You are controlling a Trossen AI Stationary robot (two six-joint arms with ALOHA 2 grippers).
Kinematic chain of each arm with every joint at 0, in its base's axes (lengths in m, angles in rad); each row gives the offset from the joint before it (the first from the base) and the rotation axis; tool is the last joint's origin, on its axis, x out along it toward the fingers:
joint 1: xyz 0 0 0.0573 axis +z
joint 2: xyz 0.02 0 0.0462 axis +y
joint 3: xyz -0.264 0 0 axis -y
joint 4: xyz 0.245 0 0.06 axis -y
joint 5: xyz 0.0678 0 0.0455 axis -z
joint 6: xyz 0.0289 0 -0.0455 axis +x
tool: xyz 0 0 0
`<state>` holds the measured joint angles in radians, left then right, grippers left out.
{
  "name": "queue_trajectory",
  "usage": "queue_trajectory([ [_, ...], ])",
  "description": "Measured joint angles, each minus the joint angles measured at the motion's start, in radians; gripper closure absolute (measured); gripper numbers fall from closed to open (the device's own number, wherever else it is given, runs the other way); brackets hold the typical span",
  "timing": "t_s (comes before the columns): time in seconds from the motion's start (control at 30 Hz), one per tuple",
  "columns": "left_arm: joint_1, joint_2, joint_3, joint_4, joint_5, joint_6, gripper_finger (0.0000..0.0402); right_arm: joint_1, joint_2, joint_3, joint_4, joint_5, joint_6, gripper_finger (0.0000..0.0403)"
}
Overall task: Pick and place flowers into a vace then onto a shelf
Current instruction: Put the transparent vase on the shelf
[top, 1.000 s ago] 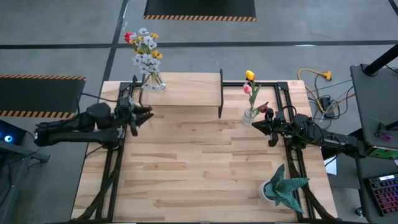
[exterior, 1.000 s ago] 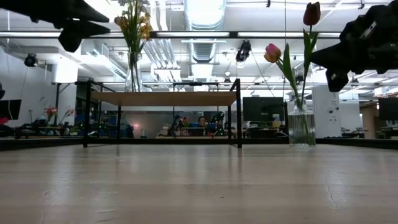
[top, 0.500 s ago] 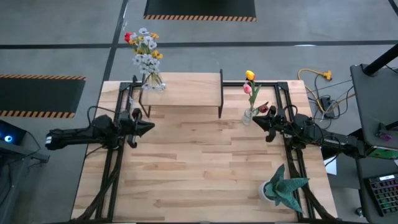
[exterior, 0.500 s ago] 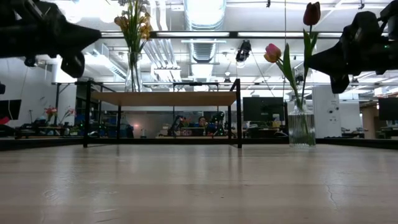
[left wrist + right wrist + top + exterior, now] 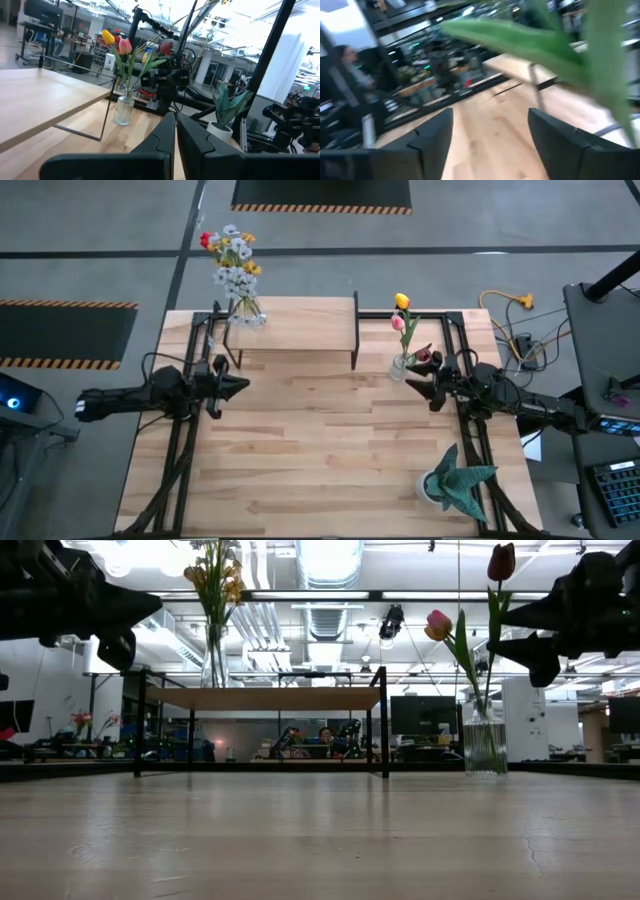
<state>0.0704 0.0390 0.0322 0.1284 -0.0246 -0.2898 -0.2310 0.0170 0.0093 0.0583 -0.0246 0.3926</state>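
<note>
Right claw: the right claw [image 5: 418,381] has its fingers spread wide with nothing between them, just beside the glass vase [image 5: 401,366] at the shelf's right end.
Right arm: it is held high and level, reaching in from the tabletop's right edge toward that vase.
Tulips: the tulips [image 5: 402,312], yellow, pink and dark maroon, stand stems-down in that vase, long axis upright, blooms topmost; the vase rests on the tabletop [image 5: 320,450], beside the shelf and not on it.
Left claw: the left claw [image 5: 243,384] is pinched shut and empty, in front of the shelf's left end, tips pointing across toward the vase of tulips.
Left arm: stretched level from the tabletop's left edge.
Bouquet: the mixed bouquet [image 5: 232,260] stands upright in a second vase [image 5: 246,310] on the shelf's left end.
Shelf: the shelf [image 5: 290,323] sits along the tabletop's far edge.
Potted plant: a potted plant [image 5: 455,480] is well in front of the shelf, near the right arm.
</note>
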Motion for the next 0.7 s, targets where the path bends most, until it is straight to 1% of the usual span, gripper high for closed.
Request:
queue_trajectory([
  [0.07, 0.0, 0.003, 0.0, -0.006, 0.0, 0.0, 0.0401, 0.0, 0.0, 0.0, -0.002, -0.054, 0.006, 0.0144],
  [0.13, 0.0, 0.007, 0.0, -0.006, 0.0, 0.0, 0.0401, 0.0, 0.0, 0.0, -0.001, -0.084, 0.024, 0.0142],
  [0.27, 0.0, 0.007, 0.0, -0.006, 0.0, 0.0, 0.0401, 0.026, 0.012, 0.0, -0.001, -0.089, 0.037, 0.0148],
  [0.4, 0.0, 0.007, 0.0, -0.007, 0.0, -0.01, 0.0401, 0.089, 0.05, 0.032, -0.003, -0.088, 0.057, 0.0155],
  [0.47, 0.0, 0.007, 0.0, -0.009, 0.0, -0.011, 0.0401, 0.129, 0.083, 0.075, -0.002, -0.078, 0.045, 0.0156],
  [0.57, 0.0, 0.007, 0.0, -0.017, 0.0, -0.011, 0.0401, 0.187, 0.157, 0.151, -0.008, -0.035, -0.023, 0.0156],
  [0.63, 0.0, 0.007, 0.0, -0.027, -0.001, -0.011, 0.0401, 0.218, 0.211, 0.211, -0.071, 0.004, -0.076, 0.0156],
  [0.7, 0.0, 0.007, 0.0, -0.042, -0.002, -0.011, 0.0401, 0.24, 0.263, 0.269, -0.179, 0.046, -0.098, 0.0156],
])
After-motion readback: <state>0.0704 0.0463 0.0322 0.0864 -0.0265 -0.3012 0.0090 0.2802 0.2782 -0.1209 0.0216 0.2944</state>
